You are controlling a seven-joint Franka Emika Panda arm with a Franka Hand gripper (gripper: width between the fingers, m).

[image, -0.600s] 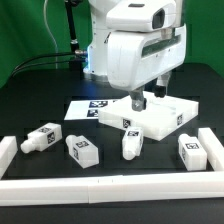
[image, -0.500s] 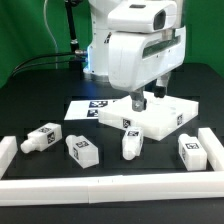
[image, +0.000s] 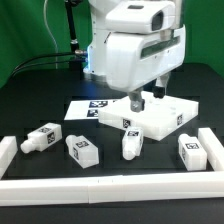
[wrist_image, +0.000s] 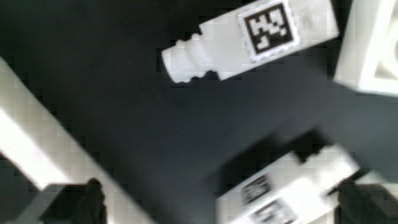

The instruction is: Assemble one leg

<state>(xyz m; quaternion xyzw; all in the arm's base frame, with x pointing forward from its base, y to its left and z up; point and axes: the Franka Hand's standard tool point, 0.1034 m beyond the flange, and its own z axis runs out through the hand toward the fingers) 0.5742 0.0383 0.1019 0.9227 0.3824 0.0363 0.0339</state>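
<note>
Gripper (image: 139, 102): hangs low over the square panel (image: 152, 117), which lies mid-desk toward the exterior view's right. In the wrist view its fingers (wrist_image: 71, 205) stand apart, with nothing clamped between them.

Legs: all four lie loose in a row near the desk's front edge, well apart from the gripper: leftmost leg (image: 40, 137), second leg (image: 82, 150), third leg (image: 131, 144), rightmost leg (image: 190, 150).

Front rail (image: 110, 186): runs along the front edge. The marker board (image: 84, 107) lies flat beside the panel.
</note>
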